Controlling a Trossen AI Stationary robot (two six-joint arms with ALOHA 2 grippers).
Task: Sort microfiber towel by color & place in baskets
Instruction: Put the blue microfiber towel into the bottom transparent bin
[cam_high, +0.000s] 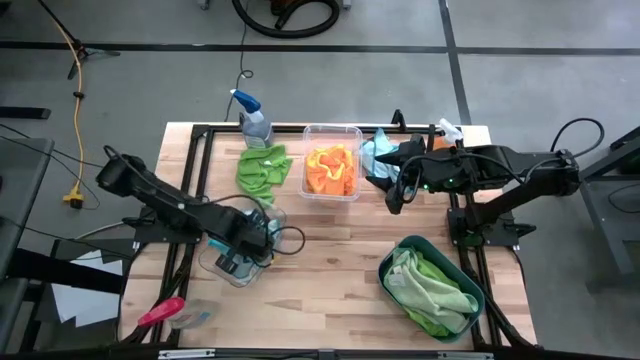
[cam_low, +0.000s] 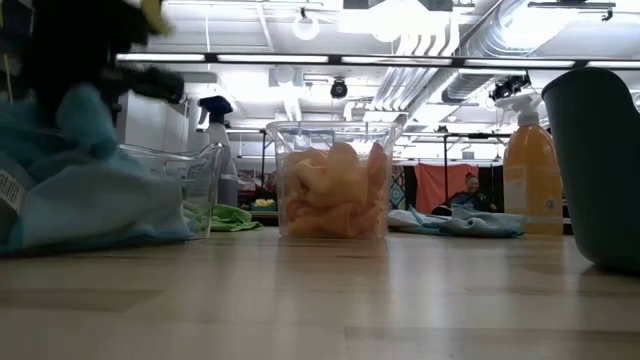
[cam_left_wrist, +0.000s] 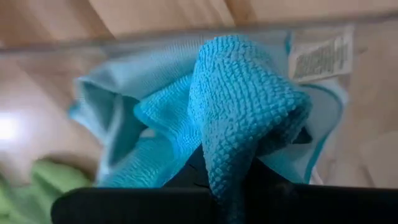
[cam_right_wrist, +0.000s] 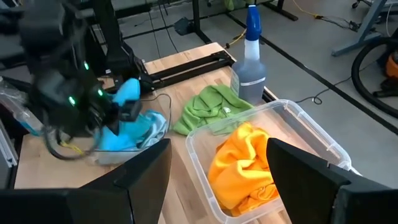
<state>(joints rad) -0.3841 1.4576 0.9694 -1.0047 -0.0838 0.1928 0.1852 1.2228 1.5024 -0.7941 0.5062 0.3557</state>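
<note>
The left hand is pinched shut on a fuzzy light blue cloth and hangs right over the clear shallow dish with round corners, near the front left of the wooden desk. More blue cloth already lies in that dish, so this is the right home for it.

To do this step well, the left hand should go low over the middle of the dish and only then let go — or the cloth may flop over the rim.

The right hand waits partly open and empty, just beside the clear deep plastic tub full of bright orange cloths. A lime green cloth lies loose on the desk — not in the dark teal basin yet.
</note>
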